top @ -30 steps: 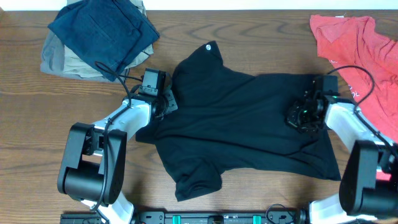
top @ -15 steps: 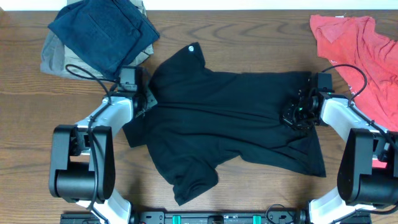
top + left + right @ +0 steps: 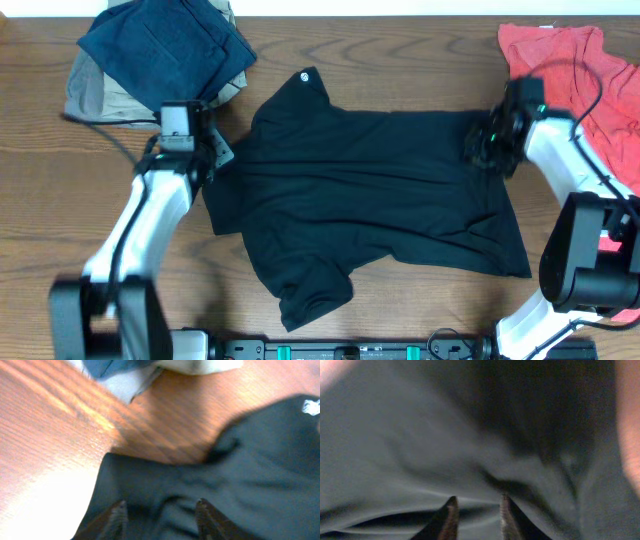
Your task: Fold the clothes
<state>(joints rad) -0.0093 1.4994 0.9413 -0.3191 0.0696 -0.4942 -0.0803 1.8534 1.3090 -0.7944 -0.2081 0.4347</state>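
- Black garment (image 3: pixel 380 200) lies spread across mid-worktop (image 3: pixel 420 60).
- Left claw (image 3: pixel 161 510) at its left edge — jaws apart, I see nothing held.
- Right claw (image 3: pixel 477 505) over its right end — narrow gap, empty.

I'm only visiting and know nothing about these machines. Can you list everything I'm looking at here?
table: one, brown wood, under everything.
black garment: one, black with a small white logo, spread across the middle.
navy garment: one, dark blue, far left corner, piled on the khaki garment.
khaki garment: one, grey-beige, under the navy one.
red shirt: one, coral red, far right corner.
left gripper: one, dark fingers, open above the black garment's left edge.
right gripper: one, dark fingers, open above its right part.
left arm, right arm: two, white and black, near edge.
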